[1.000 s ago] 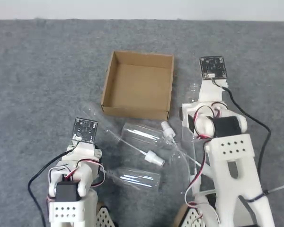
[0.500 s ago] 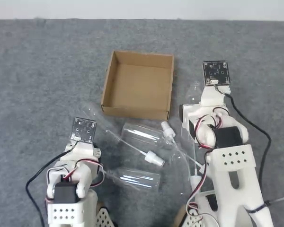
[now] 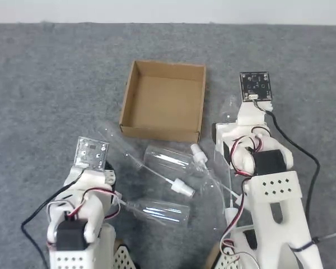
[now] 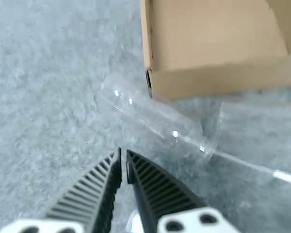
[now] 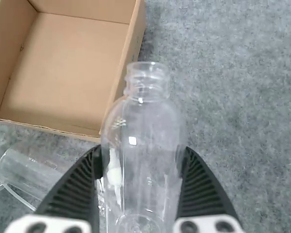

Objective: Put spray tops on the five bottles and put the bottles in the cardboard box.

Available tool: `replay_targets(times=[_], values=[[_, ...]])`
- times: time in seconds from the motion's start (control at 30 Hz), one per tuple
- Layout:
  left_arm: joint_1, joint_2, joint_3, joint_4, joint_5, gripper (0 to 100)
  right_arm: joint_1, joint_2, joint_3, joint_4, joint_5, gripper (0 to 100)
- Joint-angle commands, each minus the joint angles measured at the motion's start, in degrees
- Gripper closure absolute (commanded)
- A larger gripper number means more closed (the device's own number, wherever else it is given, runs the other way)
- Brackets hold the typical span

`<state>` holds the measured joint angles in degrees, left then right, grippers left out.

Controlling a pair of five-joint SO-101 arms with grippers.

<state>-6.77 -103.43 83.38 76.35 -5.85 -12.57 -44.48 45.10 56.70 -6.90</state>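
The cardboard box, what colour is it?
Plain brown; the box shows best in the high view.

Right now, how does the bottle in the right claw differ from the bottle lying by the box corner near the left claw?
The held bottle is clamped in the right claw; the lying bottle rests loose on the carpet, ahead of the shut left claw. The held bottle is beside the cardboard box's right wall, the lying bottle at its near left corner. Both are clear.

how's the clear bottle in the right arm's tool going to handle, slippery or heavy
Probably light: the bottle looks empty, its neck uncapped. Its smooth round wall could slip or twist in the right tool, which grips it from both sides. It looks like plastic, so hard squeezing may flex it.
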Motion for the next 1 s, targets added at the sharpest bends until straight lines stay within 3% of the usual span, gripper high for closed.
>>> replay_targets(times=[0.0,0.23,0.43,0.77,0.97], values=[[-0.3,-1.2,-8.4,3.6,7.1,99,0.5,-2.4,-0.5,-1.5,-0.2,99.2],[-0.2,-1.1,-12.1,3.8,13.0,99,0.6,-2.4,-0.5,-1.5,-0.1,99.2],[-0.1,0.8,-14.3,4.1,13.4,99,0.6,-2.4,-0.5,-1.5,-0.1,99.2],[-0.1,24.4,-27.4,8.3,16.2,99,0.6,-2.4,-0.5,-1.5,-0.1,99.2],[-0.2,31.3,-28.3,7.9,16.3,99,0.6,-2.4,-0.5,-1.5,0.0,99.2]])
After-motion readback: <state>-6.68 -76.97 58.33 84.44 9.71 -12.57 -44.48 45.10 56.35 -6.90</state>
